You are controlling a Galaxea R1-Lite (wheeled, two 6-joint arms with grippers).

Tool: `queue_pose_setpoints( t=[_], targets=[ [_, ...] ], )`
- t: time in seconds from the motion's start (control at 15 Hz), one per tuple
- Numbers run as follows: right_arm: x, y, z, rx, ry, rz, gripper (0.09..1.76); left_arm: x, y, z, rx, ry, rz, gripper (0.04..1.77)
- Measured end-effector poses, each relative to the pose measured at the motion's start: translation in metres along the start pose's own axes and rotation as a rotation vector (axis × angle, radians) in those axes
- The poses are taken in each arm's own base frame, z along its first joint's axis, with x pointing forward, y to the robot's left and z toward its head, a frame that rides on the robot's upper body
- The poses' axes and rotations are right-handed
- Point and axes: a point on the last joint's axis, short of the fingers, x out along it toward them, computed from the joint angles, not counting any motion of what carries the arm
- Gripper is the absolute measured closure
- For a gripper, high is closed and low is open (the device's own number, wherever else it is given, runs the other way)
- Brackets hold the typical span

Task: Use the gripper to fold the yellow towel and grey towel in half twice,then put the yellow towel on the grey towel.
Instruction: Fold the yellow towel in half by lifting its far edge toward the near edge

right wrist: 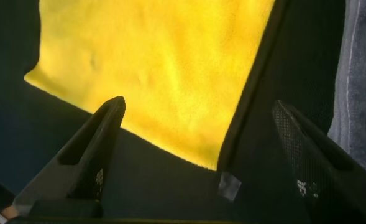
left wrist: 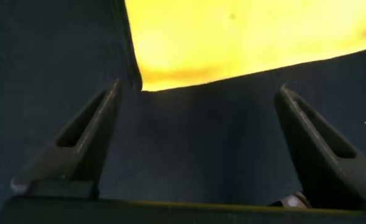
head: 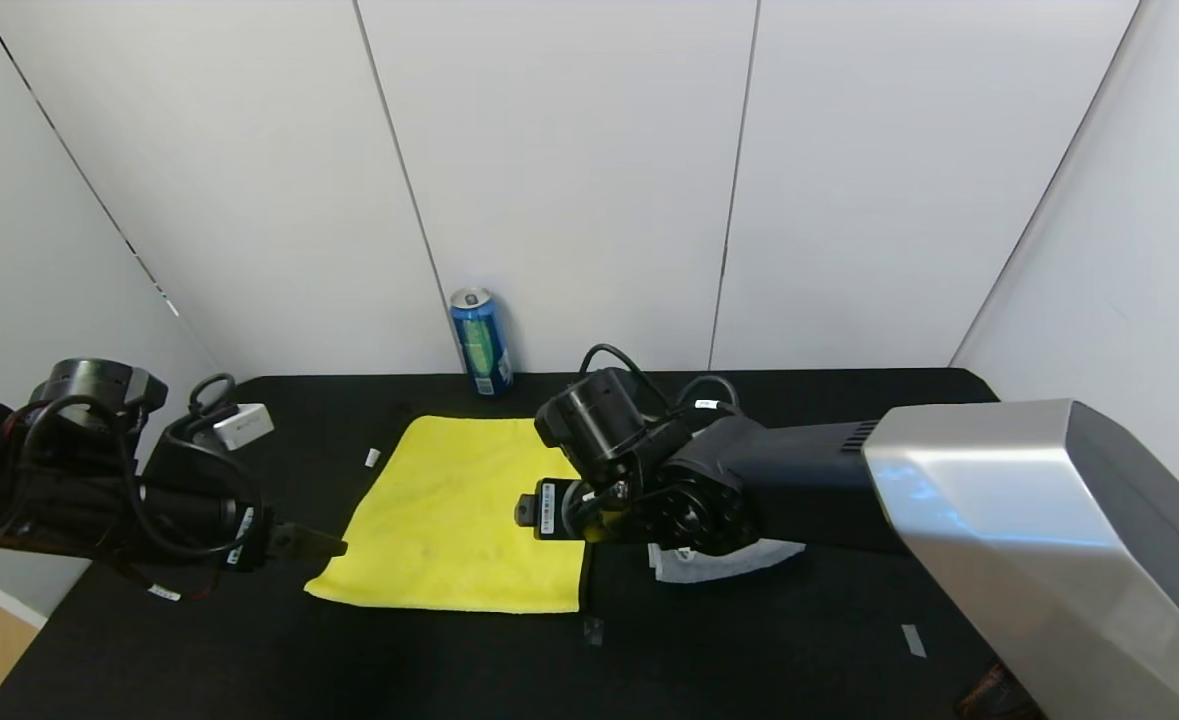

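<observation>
The yellow towel (head: 454, 515) lies flat and unfolded on the black table (head: 769, 640). My left gripper (head: 321, 545) is open and empty, low beside the towel's near left corner, which shows in the left wrist view (left wrist: 232, 37) just past the fingertips (left wrist: 111, 93). My right gripper (right wrist: 198, 102) is open and empty above the towel's near right corner (right wrist: 170, 74); in the head view my right wrist (head: 599, 480) hides its fingers. The grey towel (head: 724, 560) lies right of the yellow one, mostly hidden under my right arm; its edge shows in the right wrist view (right wrist: 356, 74).
A blue can (head: 481, 342) stands at the back by the wall. A small white box (head: 242, 425) is mounted on my left arm. Bits of tape (head: 594, 630) (head: 912, 640) (head: 372, 457) are stuck to the table. White walls close in the back and sides.
</observation>
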Motion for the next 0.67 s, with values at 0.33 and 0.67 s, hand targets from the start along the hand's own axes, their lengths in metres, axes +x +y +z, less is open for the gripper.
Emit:
queue_pose_setpoints(
  t=[0.33, 0.67],
  targets=[
    [0.013, -0.003, -0.009, 0.011, 0.022, -0.012, 0.15, 0.018, 0.005, -0.001, 0.012, 0.043, -0.019, 0.09],
    [0.019, -0.002, -0.015, 0.019, 0.037, -0.018, 0.14, 0.035, 0.01, -0.005, 0.025, 0.083, -0.035, 0.09]
  ],
)
